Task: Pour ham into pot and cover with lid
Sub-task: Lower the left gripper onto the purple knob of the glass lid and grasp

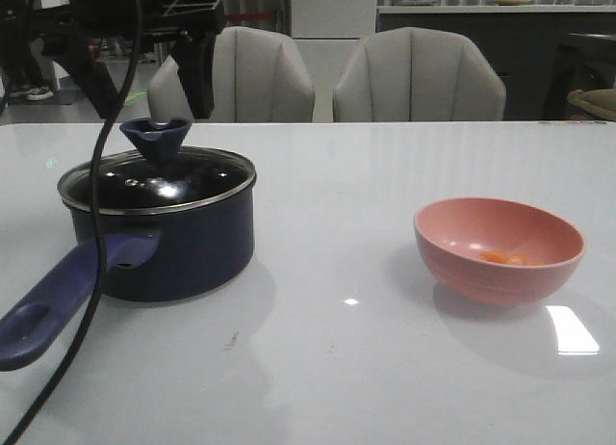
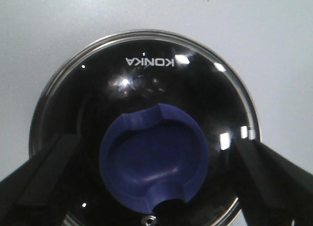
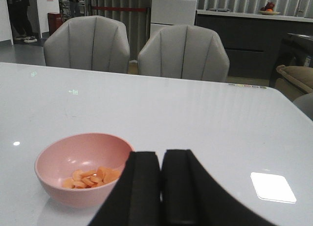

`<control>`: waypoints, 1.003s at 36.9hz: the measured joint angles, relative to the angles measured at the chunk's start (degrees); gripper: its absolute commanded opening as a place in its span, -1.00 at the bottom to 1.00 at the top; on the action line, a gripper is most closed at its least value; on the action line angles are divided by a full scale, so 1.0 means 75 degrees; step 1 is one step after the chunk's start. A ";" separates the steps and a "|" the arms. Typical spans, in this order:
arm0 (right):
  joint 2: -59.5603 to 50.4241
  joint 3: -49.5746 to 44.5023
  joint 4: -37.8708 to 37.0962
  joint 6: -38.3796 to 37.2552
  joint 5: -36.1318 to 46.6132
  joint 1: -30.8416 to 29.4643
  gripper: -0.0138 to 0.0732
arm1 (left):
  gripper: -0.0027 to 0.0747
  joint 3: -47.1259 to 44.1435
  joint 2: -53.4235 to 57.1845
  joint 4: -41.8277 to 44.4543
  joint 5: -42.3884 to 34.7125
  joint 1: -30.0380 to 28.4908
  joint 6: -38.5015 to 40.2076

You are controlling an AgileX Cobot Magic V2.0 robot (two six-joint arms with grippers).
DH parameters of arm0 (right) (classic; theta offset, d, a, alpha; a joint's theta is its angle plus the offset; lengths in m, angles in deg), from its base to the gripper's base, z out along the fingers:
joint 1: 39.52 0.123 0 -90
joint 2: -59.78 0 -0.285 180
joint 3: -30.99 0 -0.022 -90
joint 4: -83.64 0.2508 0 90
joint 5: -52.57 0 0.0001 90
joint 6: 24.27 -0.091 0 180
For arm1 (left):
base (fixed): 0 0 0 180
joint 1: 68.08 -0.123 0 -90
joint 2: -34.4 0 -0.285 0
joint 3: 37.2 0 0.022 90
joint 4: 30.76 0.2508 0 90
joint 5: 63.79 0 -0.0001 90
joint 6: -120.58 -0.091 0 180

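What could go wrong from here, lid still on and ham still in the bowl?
1. The lid sits on the pot while the ham is in the pink bowl; pouring now would spill onto the glass.
2. The left gripper is open astride the flared knob; a shallow grasp may slip off.
3. A black cable drapes across the pot handle and could snag.

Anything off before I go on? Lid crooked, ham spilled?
Nothing spilled or askew. The lid sits level on the pot, though the ham is still in the pink bowl, so the pot is covered before pouring.
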 measured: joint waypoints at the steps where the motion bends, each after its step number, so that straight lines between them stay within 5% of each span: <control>1: 0.0000 0.0000 0.0000 0.0000 0.0000 0.0000 -0.35 | 0.63 0.0036 -0.0056 0.0015 0.0042 0.0000 0.0045; 14: 0.0000 0.0000 0.0000 0.0000 0.0000 0.0000 -0.35 | 0.61 0.0158 -0.0402 0.0014 0.0155 0.0000 0.0195; 25: 0.0000 0.0000 0.0000 0.0000 0.0000 0.0000 -0.35 | 0.02 0.0162 -0.0499 -0.0015 0.0230 0.0000 0.0248; 37: 0.0000 0.0000 0.0000 0.0000 0.0000 0.0000 -0.35 | -0.07 0.0193 -0.0499 -0.0019 0.0249 0.0000 0.0248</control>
